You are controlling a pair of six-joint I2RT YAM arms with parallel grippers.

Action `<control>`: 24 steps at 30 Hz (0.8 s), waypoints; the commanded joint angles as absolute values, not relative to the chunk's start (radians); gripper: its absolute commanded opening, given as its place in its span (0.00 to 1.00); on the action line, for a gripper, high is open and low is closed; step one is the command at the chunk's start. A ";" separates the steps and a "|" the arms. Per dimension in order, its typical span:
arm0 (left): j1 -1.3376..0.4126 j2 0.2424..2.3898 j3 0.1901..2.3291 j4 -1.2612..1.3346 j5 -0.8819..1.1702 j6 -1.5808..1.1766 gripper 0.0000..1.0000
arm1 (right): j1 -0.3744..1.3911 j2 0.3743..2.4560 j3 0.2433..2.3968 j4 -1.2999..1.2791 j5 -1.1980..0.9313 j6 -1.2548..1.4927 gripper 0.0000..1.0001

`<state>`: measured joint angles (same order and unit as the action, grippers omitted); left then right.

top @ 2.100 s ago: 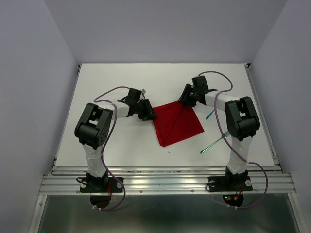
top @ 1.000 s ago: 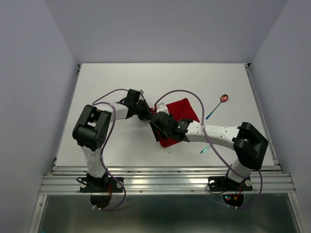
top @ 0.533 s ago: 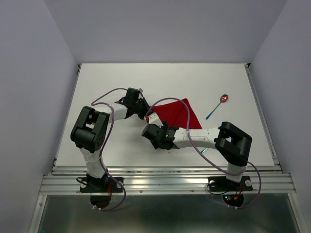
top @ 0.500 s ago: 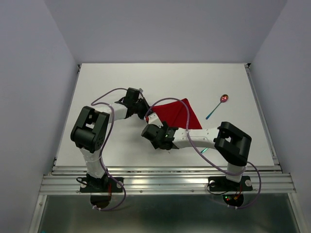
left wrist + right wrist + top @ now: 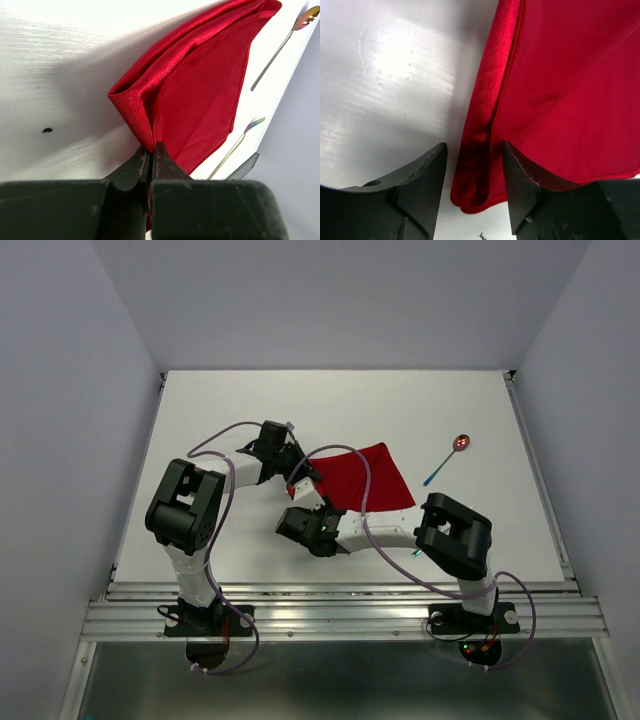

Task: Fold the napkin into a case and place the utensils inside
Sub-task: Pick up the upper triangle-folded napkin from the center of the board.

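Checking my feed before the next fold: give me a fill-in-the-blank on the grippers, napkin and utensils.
The left gripper is ____ on the napkin's corner.
The right gripper is ____, straddling the napkin's folded edge.
The spoon and fork lie on the ____, outside the napkin.
Missing words: shut; open; table.

Folded red napkin [image 5: 370,478] lies left of spoon [image 5: 460,443] and fork [image 5: 232,150]

There is one red napkin [image 5: 365,478] and one white table [image 5: 250,400]. The utensils number two: one spoon [image 5: 280,47] with a pink-red bowl and one slim fork [image 5: 235,145]. Two robot arms are in view, one left arm [image 5: 185,510] and one right arm [image 5: 455,535].
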<state>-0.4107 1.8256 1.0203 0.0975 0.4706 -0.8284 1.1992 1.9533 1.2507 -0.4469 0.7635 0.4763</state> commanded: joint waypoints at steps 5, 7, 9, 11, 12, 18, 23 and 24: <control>-0.411 1.781 1.019 0.100 0.480 -0.827 0.00 | 1.258 2.068 1.357 -0.622 1.008 0.581 0.49; -0.411 1.781 1.020 0.100 0.482 -0.827 0.00 | 1.258 2.082 1.367 -0.643 1.020 0.597 0.47; -0.411 1.782 1.019 0.100 0.482 -0.827 0.00 | 1.267 2.086 1.374 -0.658 1.029 0.615 0.45; -0.411 1.781 1.020 0.100 0.482 -0.825 0.00 | 1.267 2.091 1.377 -0.672 1.038 0.638 0.43; -0.411 1.779 1.020 0.100 0.482 -0.824 0.00 | 1.267 2.095 1.381 -0.689 1.048 0.646 0.40; -0.411 1.779 1.015 0.101 0.483 -0.824 0.00 | 1.267 2.121 1.385 -0.713 1.074 0.684 0.33; -0.411 1.773 1.011 0.101 0.483 -0.821 0.00 | 1.267 2.120 1.384 -0.715 1.074 0.704 0.08; -0.411 1.772 1.012 0.103 0.483 -0.816 0.00 | 1.267 2.106 1.382 -0.707 1.069 0.703 0.01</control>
<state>-0.4107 1.8256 1.0203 0.0959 0.4717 -0.8280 1.2636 2.1098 1.3624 -0.6876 1.0401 0.6483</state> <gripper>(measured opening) 0.091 0.075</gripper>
